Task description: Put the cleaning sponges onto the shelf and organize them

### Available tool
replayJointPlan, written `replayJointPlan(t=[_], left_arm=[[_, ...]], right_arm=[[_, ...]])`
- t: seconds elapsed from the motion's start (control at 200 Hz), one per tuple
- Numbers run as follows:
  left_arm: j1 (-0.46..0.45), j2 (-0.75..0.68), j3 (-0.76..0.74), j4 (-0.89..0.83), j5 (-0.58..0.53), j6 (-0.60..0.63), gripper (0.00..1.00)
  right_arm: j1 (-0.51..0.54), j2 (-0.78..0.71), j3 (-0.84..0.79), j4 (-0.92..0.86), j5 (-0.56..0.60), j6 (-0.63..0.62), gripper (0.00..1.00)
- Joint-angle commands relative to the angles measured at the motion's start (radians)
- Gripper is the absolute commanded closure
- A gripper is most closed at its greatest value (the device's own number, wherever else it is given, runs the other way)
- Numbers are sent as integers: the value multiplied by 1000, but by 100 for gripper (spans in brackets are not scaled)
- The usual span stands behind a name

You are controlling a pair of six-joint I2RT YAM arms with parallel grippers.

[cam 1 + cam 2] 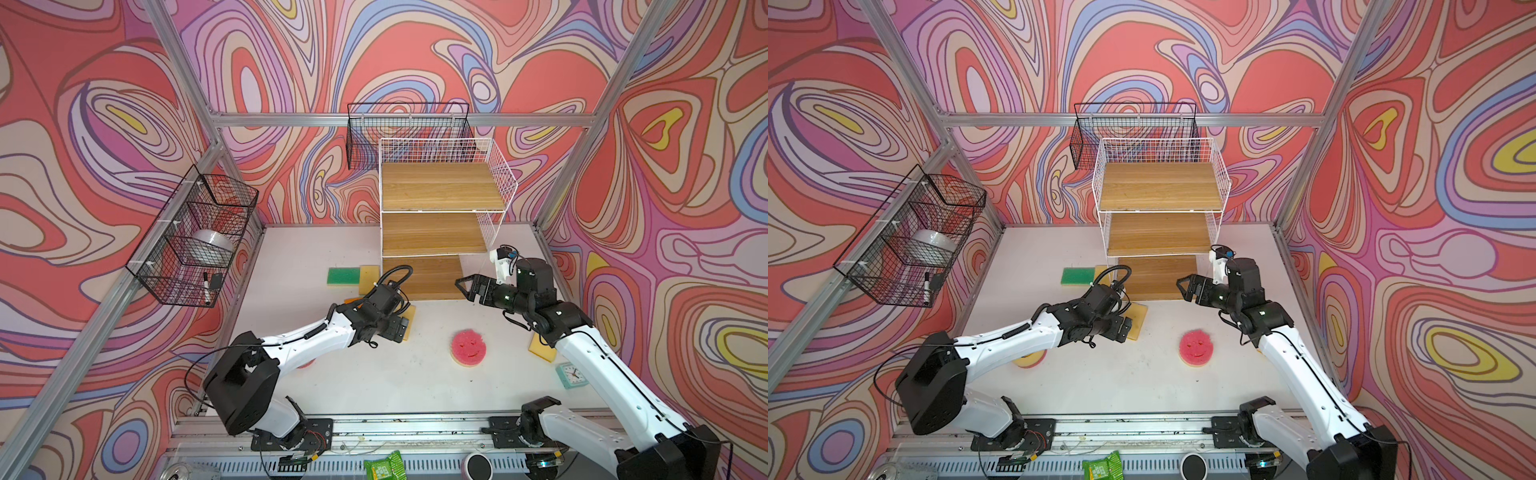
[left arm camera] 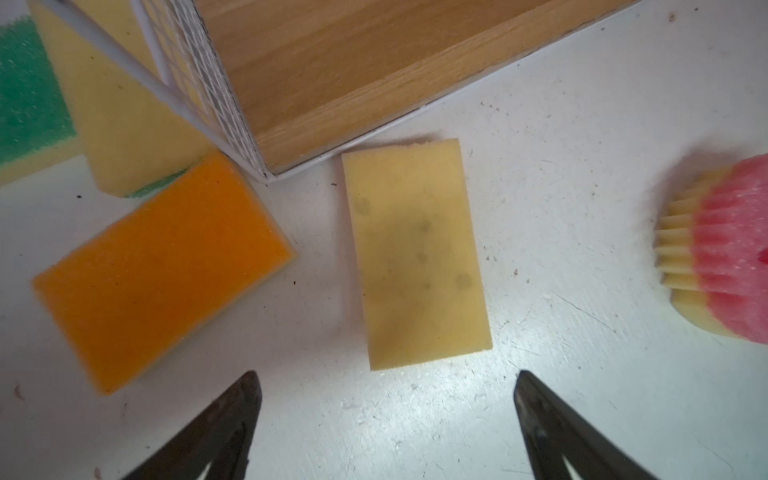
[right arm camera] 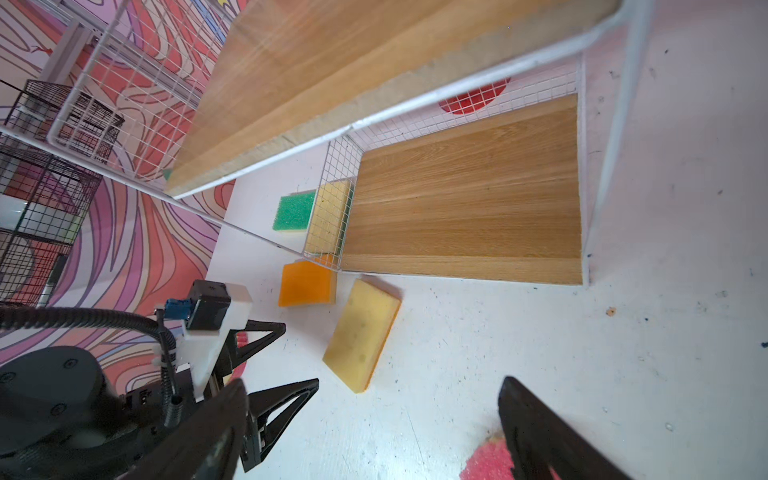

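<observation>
The left claw point(image 2: 384, 378) is seen spread wide and empty, held low over the table point(image 2: 582, 395). Its two black fingers point(image 2: 232, 415) are pointed along a yellow sponge point(image 2: 415, 257). The opening is wider than the short side of this sponge, so it is judged that a grip across that side is being prepared.

The sponge lies flat, yellow face up. Its far end is just beside the front edge of the lowest board point(image 2: 353, 62) of the shelf point(image 1: 442, 187); whether they touch cannot be told. An orange sponge point(image 2: 162, 270) is found at the shelf's front corner, touching a second yellow sponge point(image 2: 124, 137). This one lies outside the wire side wall, next to a green sponge point(image 2: 29, 104). A round pink sponge point(image 1: 468, 347) rests well apart, on open table.

The right claw point(image 1: 463, 289) is also spread and empty, and is hung before the lowest board from the other side.

All three boards are bare, so nothing is placed yet. The sides and the back are closed by wire walls, so entry is allowed from the front only, or from above for the top board. Under the middle board the room is low. Little space is left between the two claws, so care would be needed that they are not brought together.
</observation>
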Motion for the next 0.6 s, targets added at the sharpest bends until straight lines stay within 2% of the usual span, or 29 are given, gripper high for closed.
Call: replayJointPlan(t=[0.0, 0.34, 0.446, 0.596], left_arm=[[-14, 40, -2, 42, -28, -30, 1], [-52, 154, 35, 90, -85, -74, 6], [-52, 171, 43, 102, -75, -77, 10], [-51, 197, 64, 101, -55, -86, 11]], right_arm=[[5, -11, -30, 55, 29, 5, 3], [5, -32, -88, 65, 62, 2, 2], [5, -29, -89, 63, 60, -3, 2], [5, -14, -85, 61, 61, -10, 2]])
